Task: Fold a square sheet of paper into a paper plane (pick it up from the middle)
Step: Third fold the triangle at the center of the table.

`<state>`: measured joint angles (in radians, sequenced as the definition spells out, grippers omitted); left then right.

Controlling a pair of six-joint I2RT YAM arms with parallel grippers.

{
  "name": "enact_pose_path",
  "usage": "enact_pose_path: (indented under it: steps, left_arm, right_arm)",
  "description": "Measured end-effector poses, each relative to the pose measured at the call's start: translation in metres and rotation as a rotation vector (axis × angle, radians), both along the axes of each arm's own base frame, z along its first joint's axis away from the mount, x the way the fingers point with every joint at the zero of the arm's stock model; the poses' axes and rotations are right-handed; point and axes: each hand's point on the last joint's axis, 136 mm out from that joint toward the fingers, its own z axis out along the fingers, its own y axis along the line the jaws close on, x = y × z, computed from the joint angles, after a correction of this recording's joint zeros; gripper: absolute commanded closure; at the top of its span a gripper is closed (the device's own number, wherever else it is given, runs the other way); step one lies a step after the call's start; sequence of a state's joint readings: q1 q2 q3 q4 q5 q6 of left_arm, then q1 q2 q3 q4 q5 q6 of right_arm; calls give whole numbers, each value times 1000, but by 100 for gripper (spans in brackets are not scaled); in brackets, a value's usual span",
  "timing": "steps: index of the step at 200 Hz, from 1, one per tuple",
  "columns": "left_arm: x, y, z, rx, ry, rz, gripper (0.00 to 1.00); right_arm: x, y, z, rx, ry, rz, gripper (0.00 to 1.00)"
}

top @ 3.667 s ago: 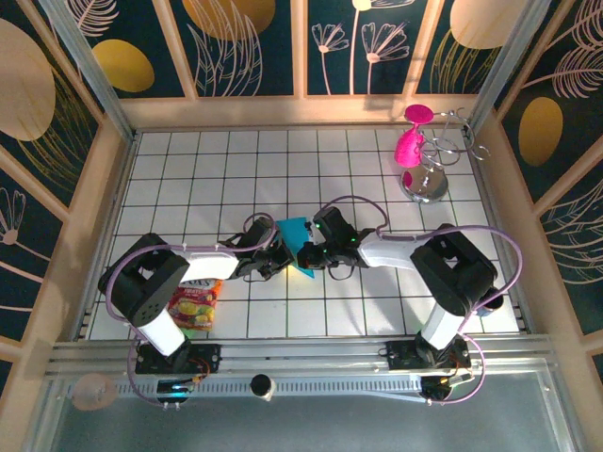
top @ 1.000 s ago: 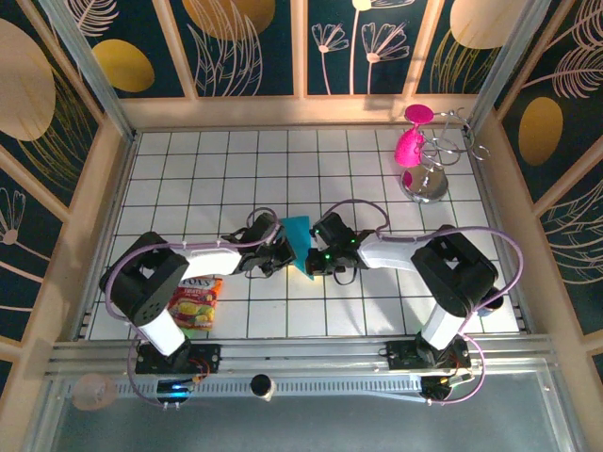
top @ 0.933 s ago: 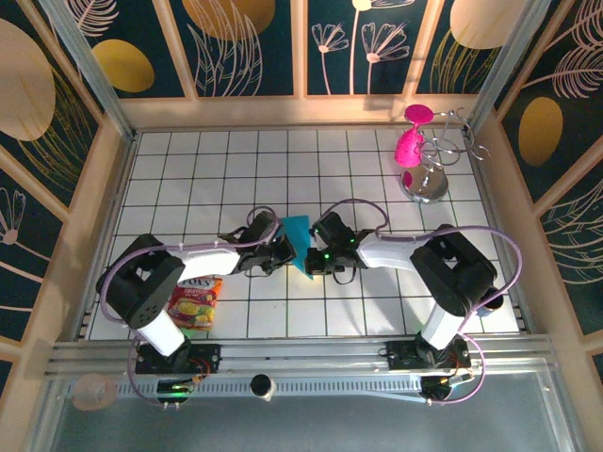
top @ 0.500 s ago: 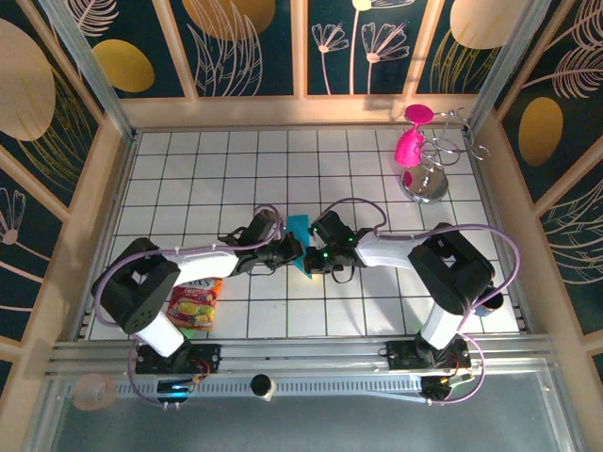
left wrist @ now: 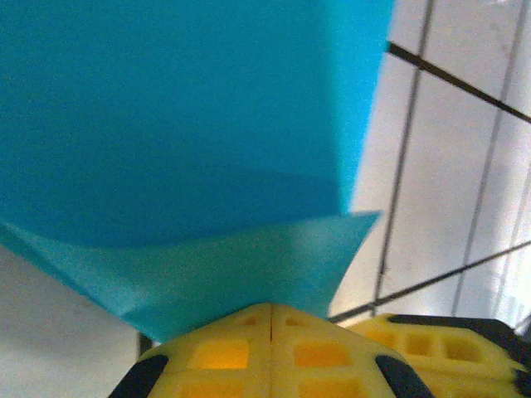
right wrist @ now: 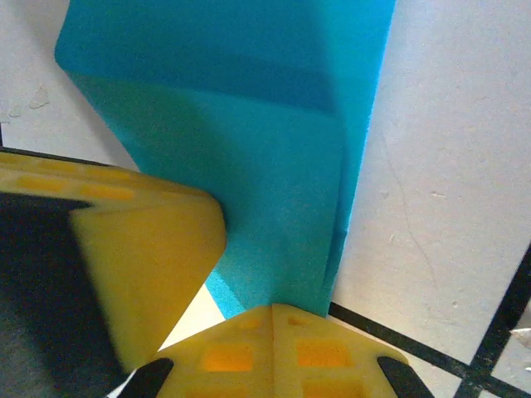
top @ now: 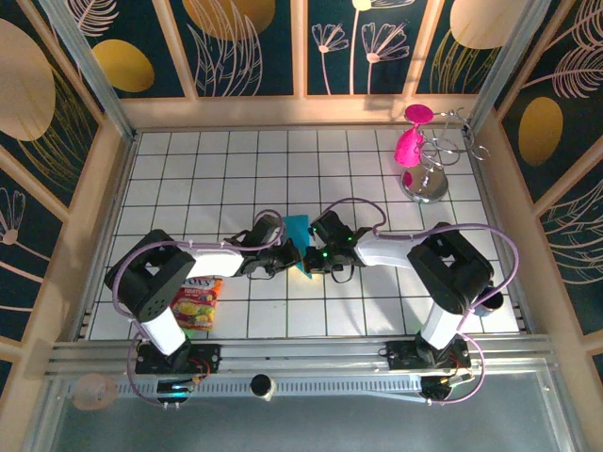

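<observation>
Top external: paper [top: 298,231] mid-table, between left gripper [top: 284,256] and right gripper [top: 312,256], both low at its near edge. Snack packet [top: 193,301] near left arm, pink goblets [top: 411,141] far right, well apart.

Left wrist: left gripper [left wrist: 271,312] fingers pressed together, tips touching folded flap of paper [left wrist: 182,124]. Layers overlap.

Right wrist: right gripper [right wrist: 271,313] fingers closed, tips at paper [right wrist: 241,124] edge. Crease lines visible.

Judgement: early-to-middle folds done; no pointed dart yet, nose and wings left.
</observation>
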<state>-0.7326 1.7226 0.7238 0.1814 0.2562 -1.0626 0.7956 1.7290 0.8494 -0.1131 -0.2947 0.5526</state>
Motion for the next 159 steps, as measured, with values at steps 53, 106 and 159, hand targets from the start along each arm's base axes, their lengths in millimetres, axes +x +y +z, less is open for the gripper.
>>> enact_pose_path:
  steps: [53,106,159]
  left_arm:
    - [3,1,-1,24,0,-3,94]
    - [13,11,-1,47,13,-11,93]
    - [38,39,-1,59,13,19,93]
  right_arm:
    - [-1,-1,-2,-21,-5,2,100]
    - [1,-2,-2,-42,-29,-3,100]
    - [7,-1,-2,-57,-66,-6,100]
